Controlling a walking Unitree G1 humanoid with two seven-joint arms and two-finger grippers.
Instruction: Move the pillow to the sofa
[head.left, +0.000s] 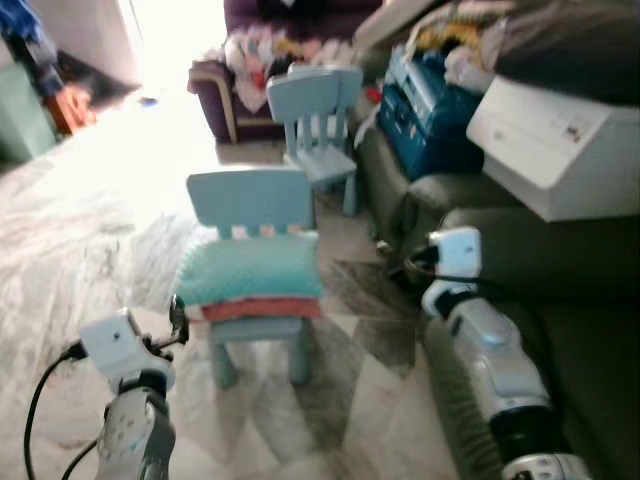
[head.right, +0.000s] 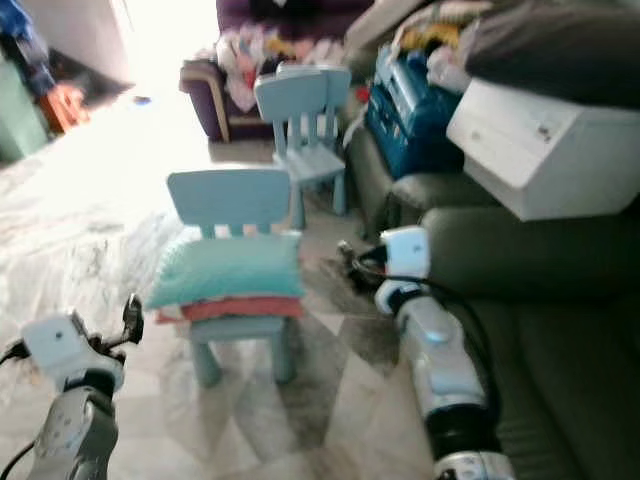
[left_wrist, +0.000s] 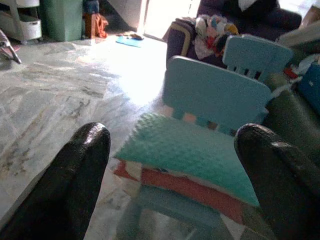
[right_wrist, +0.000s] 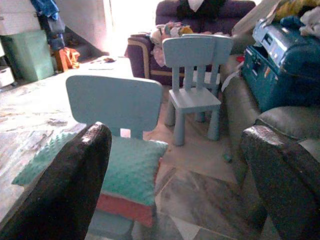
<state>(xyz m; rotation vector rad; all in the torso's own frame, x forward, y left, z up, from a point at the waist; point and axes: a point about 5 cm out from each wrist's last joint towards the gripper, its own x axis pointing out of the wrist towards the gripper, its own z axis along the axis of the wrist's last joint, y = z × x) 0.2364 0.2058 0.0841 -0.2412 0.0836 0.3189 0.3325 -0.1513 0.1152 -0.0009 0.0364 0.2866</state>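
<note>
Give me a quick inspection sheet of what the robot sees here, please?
Surface: marbled tile floor, sunlit at the far end.
Job's things: teal pillow on a red cushion on the near blue chair; green sofa at the right.
Clutter: white box and blue case piled on the sofa; second blue chair behind.
Grippers: left tool and right tool open, facing the pillow, apart from it.
Cables: black cable at the left wrist.
Surroundings: purple couch with clothes.
</note>
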